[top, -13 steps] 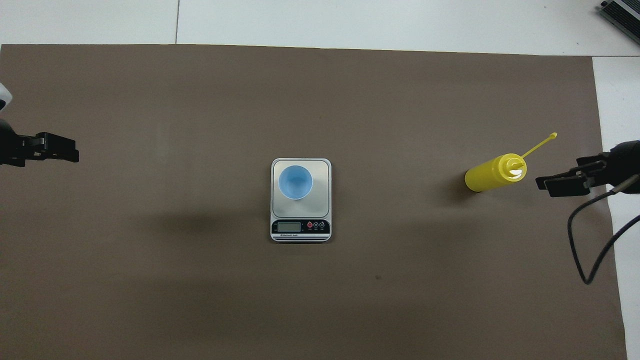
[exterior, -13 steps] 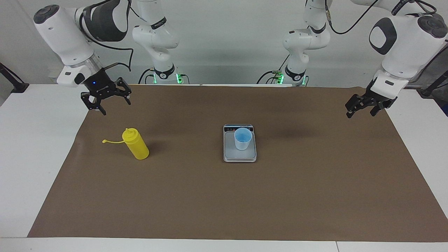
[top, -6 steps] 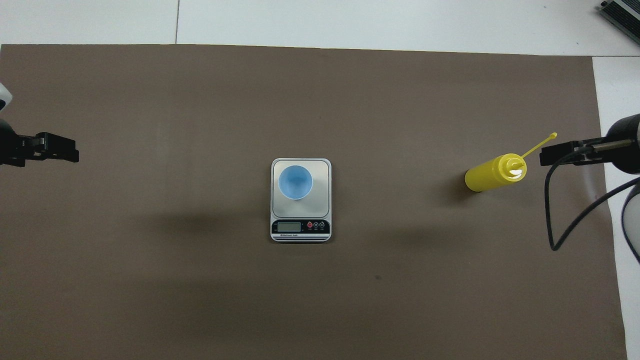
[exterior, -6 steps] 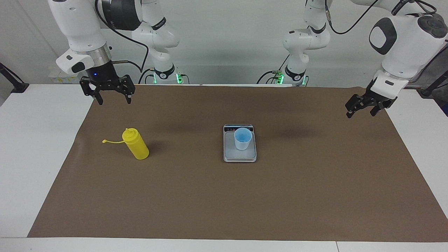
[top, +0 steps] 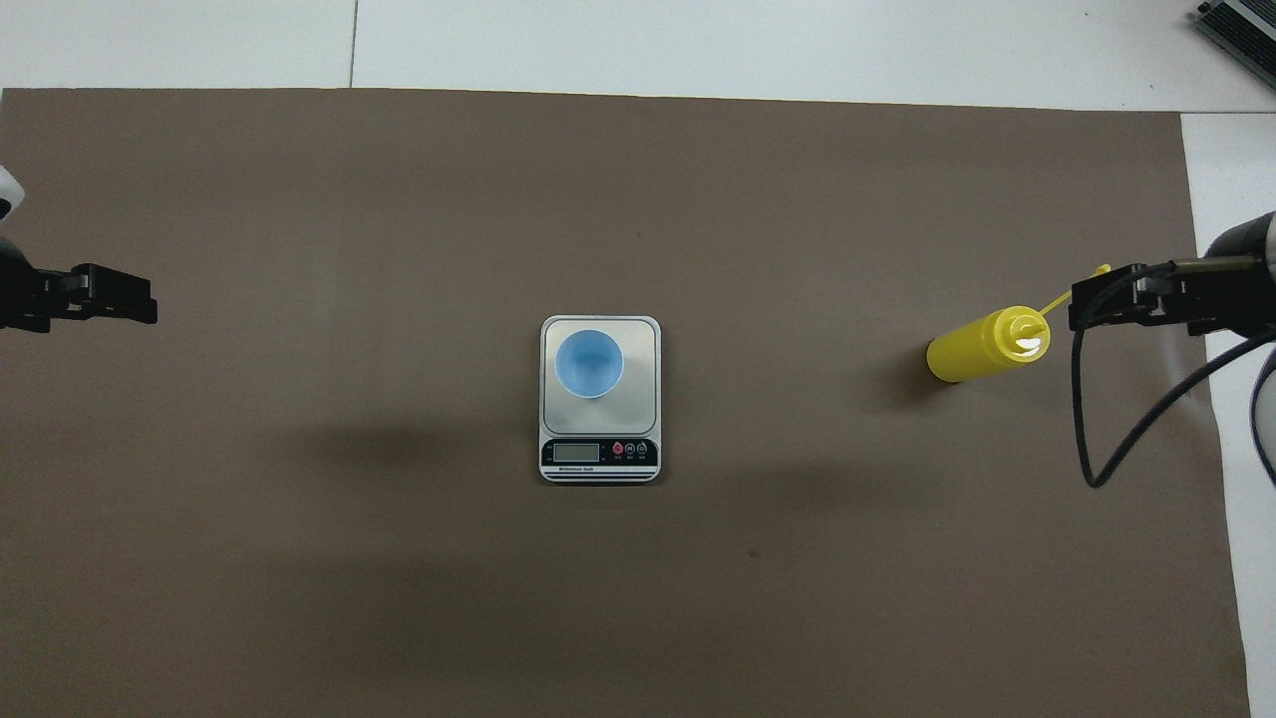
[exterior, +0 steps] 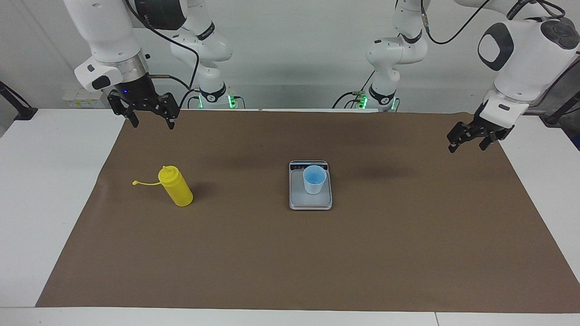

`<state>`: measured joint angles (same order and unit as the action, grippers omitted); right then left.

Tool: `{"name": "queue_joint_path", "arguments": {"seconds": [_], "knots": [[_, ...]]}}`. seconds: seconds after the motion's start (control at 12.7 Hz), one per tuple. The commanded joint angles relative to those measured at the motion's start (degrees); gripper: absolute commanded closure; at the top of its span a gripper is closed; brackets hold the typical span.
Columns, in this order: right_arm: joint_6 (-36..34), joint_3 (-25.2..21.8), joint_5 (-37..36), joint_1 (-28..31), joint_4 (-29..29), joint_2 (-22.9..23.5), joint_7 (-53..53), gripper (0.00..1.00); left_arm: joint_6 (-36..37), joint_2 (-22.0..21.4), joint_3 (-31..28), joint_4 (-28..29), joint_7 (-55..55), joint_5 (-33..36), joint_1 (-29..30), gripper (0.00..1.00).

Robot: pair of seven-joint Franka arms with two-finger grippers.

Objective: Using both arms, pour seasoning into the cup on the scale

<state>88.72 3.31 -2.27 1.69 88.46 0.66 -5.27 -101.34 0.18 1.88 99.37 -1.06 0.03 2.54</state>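
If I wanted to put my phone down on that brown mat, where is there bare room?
Nearly everywhere. The brown mat is bare between the yellow bottle and the scale holding the blue cup, and from the scale toward the left arm's end. The whole strip farthest from the robots is bare. Nowhere is crowded.

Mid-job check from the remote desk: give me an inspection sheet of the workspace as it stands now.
Surface: brown mat over a white table.
Job's things: yellow seasoning bottle upright toward the right arm's end, strap lying on the mat; blue cup upright on the scale, mid-mat.
Clutter: nothing seen.
Grippers: right gripper open, raised over the mat edge near the bottle, holding nothing; left gripper open, waiting over the mat's edge at the left arm's end.
Cables: black cable looping from the right wrist.
Surroundings: plain wall; green lights at both arm bases.
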Motion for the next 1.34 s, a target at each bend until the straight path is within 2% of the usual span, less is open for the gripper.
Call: {"name": "queue_joint_path", "arguments": {"seconds": [0.0, 1.26], "knots": [[-1.9, 0.5, -0.3, 0.2, -0.8, 0.1, -2.0, 0.00, -0.3, -1.5, -0.3, 1.7, 0.0, 0.9, -0.3, 0.00], [-1.0, 0.5, -0.1, 0.1, 1.3, -0.8, -6.2, 0.00, -0.3, -1.5, -0.3, 1.7, 0.0, 0.9, -0.3, 0.00]]}}
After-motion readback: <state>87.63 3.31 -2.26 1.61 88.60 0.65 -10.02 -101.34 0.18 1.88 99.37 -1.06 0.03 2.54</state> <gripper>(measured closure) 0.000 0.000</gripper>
